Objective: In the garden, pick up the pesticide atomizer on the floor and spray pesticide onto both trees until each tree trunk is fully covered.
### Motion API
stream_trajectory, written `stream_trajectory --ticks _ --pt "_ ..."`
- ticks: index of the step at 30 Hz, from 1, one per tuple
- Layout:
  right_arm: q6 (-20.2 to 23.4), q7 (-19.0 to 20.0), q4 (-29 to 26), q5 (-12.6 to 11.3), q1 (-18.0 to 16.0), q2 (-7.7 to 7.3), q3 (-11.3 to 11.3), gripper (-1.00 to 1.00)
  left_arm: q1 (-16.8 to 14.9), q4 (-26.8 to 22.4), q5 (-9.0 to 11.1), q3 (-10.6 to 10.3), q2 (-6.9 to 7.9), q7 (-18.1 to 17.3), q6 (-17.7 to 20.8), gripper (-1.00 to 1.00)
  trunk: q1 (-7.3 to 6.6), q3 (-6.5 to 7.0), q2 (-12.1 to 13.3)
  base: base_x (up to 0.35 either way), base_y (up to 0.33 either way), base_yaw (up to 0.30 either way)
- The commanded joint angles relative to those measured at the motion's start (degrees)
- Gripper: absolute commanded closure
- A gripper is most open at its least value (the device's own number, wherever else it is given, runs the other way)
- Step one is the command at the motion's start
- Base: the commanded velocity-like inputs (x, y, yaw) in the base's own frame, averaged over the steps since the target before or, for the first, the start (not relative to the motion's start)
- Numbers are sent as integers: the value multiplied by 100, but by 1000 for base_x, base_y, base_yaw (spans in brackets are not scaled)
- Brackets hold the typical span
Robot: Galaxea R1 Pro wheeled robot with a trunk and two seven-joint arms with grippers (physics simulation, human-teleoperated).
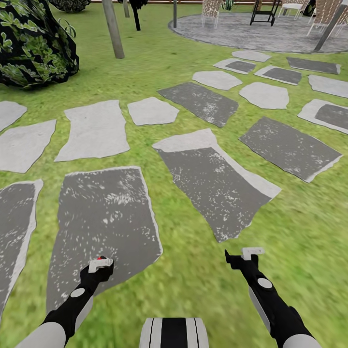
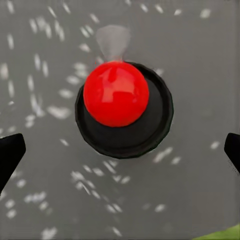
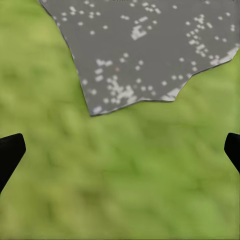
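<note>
Two arms reach forward and down over the garden ground. The left tool (image 1: 100,265) hangs above a dark paving stone (image 1: 104,227), its fingers spread wide around a black-and-red atomizer (image 2: 122,107) between them, not clamped. The right tool (image 1: 244,255) hangs spread and empty above grass (image 3: 120,185).

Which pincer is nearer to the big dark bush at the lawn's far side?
Left. The left pincer hangs over a dark paving stone on the same side as the bush. The right pincer is over grass, farther across.
</note>
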Motion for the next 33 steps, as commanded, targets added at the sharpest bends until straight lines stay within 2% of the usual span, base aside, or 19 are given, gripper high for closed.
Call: stream_trajectory --ticks 1,33 --pt "-15 5 3 1 -2 -1 -1 -100 -3 5 -5 7 -1 8 -19 -100 -1 -3 -1 18 0 0" --pt "-15 5 3 1 -2 -1 -1 -100 -3 -21 3 15 17 2 -35 -100 -1 -3 -1 7 0 0"
